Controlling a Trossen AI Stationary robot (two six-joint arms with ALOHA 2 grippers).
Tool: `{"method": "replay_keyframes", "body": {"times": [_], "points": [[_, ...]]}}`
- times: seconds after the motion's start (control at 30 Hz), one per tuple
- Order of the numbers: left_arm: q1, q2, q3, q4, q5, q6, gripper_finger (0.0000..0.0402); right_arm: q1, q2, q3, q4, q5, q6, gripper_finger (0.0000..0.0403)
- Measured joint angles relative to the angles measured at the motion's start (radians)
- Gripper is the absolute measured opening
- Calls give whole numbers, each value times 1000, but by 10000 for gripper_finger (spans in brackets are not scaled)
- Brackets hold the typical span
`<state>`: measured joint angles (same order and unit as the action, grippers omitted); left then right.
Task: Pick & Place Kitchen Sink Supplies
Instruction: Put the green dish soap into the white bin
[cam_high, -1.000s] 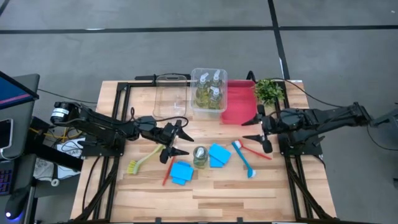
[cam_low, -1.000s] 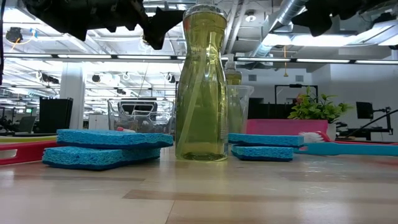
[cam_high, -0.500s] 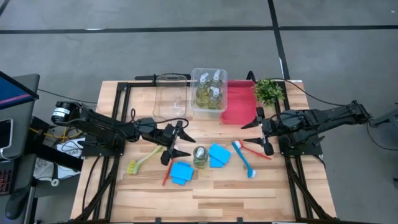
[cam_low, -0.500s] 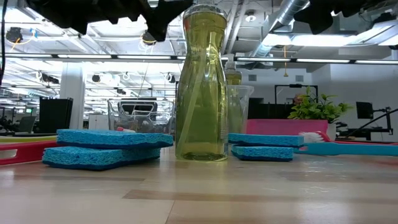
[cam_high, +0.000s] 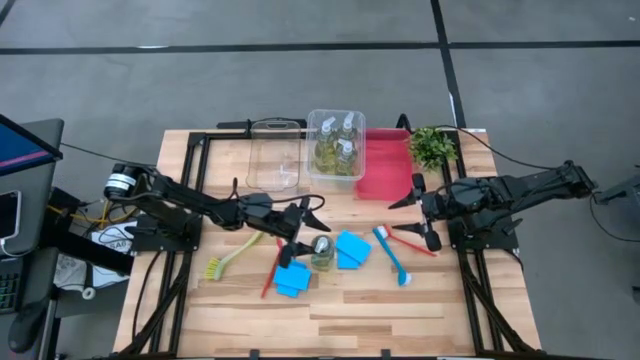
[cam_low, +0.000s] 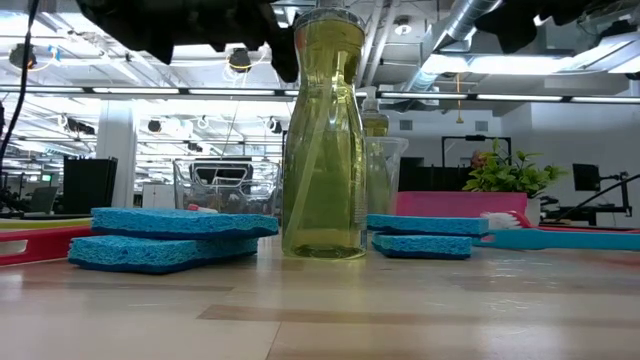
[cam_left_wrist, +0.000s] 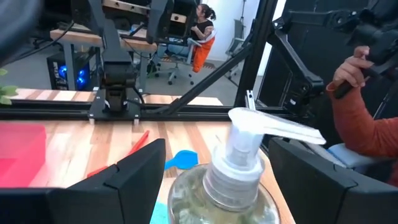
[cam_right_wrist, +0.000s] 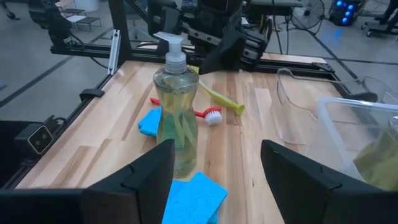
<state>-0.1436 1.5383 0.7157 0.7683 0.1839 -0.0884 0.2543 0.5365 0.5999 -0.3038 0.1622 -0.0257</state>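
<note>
A clear pump bottle (cam_high: 322, 250) of yellow-green liquid stands upright on its base at mid-table. My left gripper (cam_high: 303, 232) is open and level. Its fingers stand on either side of the bottle's top (cam_left_wrist: 239, 149) without touching it. Two stacked blue sponges (cam_high: 291, 277) lie near the bottle, and two more stacked blue sponges lie to its right. A yellow-green brush (cam_high: 228, 258), a red brush (cam_high: 268, 275), a blue brush (cam_high: 392, 255) and a second red brush (cam_high: 412, 243) lie flat on the wood. My right gripper (cam_high: 420, 210) hangs open over the table's right side, holding nothing.
Along the far edge stand an empty clear bin (cam_high: 273, 155), a clear bin (cam_high: 335, 143) holding more bottles, and a red bin (cam_high: 383, 165). A small green plant (cam_high: 432, 146) stands beside them. Beyond the table, a person's hand and red sleeve (cam_left_wrist: 357, 93) show.
My left gripper has gone toward the table's right edge, staying level and open. Its fingers now stand on either side of the bottle's top. The bottle has not moved.
</note>
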Motion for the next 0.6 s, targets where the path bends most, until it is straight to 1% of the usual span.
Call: {"method": "replay_keyframes", "body": {"times": [0.2, 0.43, 0.6], "points": [[0, 35, 37, 4, 0, 13, 287, 14, 0, 0, 0, 0, 0, 232], [-1, 35, 41, 11, 0, 46, 287, 14, 0, 0, 0, 0, 0, 232], [-1, 35, 41, 19, 0, 46, 268, 14, 0, 0, 0, 0, 0, 232]]}}
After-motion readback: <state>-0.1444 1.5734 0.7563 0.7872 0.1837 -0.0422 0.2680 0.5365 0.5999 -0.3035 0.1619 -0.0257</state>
